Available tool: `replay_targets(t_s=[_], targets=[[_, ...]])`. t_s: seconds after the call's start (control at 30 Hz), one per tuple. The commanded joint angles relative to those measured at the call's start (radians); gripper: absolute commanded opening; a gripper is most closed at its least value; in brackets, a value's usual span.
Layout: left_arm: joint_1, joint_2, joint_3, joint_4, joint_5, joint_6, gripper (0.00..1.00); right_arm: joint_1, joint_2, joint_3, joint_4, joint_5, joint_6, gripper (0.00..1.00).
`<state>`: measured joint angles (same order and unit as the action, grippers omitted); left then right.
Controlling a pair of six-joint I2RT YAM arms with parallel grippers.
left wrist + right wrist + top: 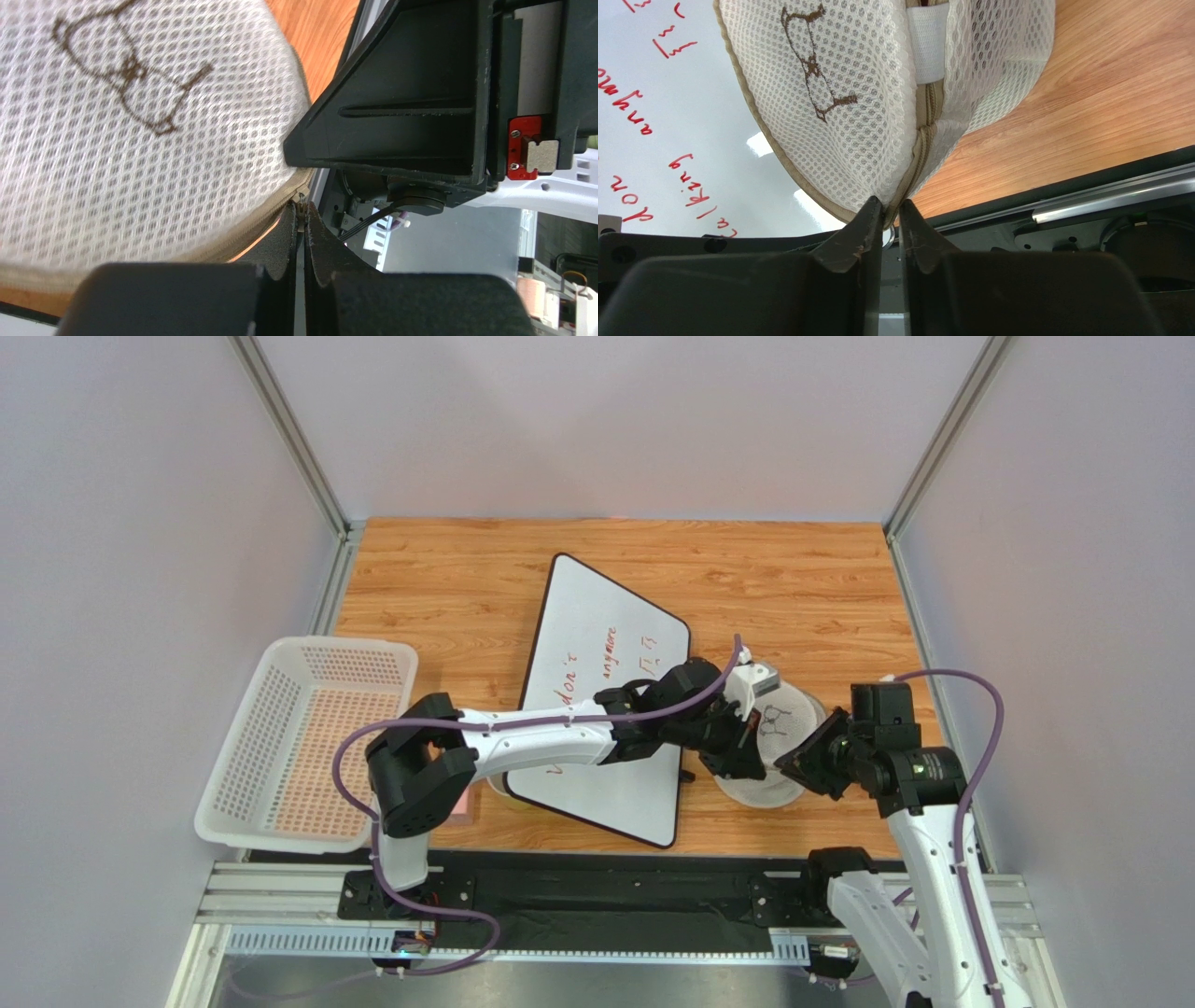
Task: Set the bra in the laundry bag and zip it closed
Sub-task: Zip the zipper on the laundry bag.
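Note:
The laundry bag (770, 745), a round white mesh bag with a dark bra icon on its lid, lies on the wooden table (814, 588) right of the middle. In the left wrist view my left gripper (303, 210) is shut on the small metal zipper pull (302, 214) at the rim of the laundry bag (126, 140). From the opposite side my right gripper (891, 204) pinches the tan zipper seam of the laundry bag (857, 119) between nearly closed jaws. Seen from above, the left gripper (744, 717) and right gripper (802, 756) flank the bag. The bra is hidden.
A whiteboard (603, 693) with red writing lies under the left arm, just left of the bag. A white perforated basket (309, 742) stands at the left edge. A pink box (466, 807) peeks out near the left arm's base. The right arm's black gripper (421, 105) fills the upper right of the left wrist view.

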<state>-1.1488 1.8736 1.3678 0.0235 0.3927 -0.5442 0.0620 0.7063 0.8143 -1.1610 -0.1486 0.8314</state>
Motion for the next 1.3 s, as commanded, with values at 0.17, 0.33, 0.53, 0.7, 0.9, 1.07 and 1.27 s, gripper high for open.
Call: replay_targets(t_s=[0.17,0.33,0.53,0.7,0.9,1.07,1.27], targets=[[0.08,-0.045,-0.052,-0.123,-0.138,0.021,0.0,-0.019,0.002,0.057,0.015,0.147,-0.124,0.0],[0.109,-0.132,-0.108,-0.165,-0.134,0.111,0.0,-0.027,0.041,0.08,0.073,0.135,-0.169,0.0],[0.052,-0.156,-0.087,-0.155,-0.055,0.109,0.0,-0.028,0.186,0.137,0.216,0.106,-0.186,0.0],[0.014,-0.088,-0.033,-0.054,0.012,0.0,0.0,-0.028,0.329,0.174,0.293,0.095,-0.205,0.16],[0.018,-0.042,0.04,-0.065,-0.035,0.001,0.0,-0.028,0.342,0.206,0.156,0.078,-0.256,0.74],[0.023,-0.021,0.056,-0.073,-0.02,-0.008,0.0,-0.027,0.188,0.16,0.046,0.09,-0.258,0.85],[0.021,-0.021,0.04,-0.06,0.012,-0.036,0.0,-0.027,-0.043,0.001,0.066,-0.014,-0.146,0.84]])
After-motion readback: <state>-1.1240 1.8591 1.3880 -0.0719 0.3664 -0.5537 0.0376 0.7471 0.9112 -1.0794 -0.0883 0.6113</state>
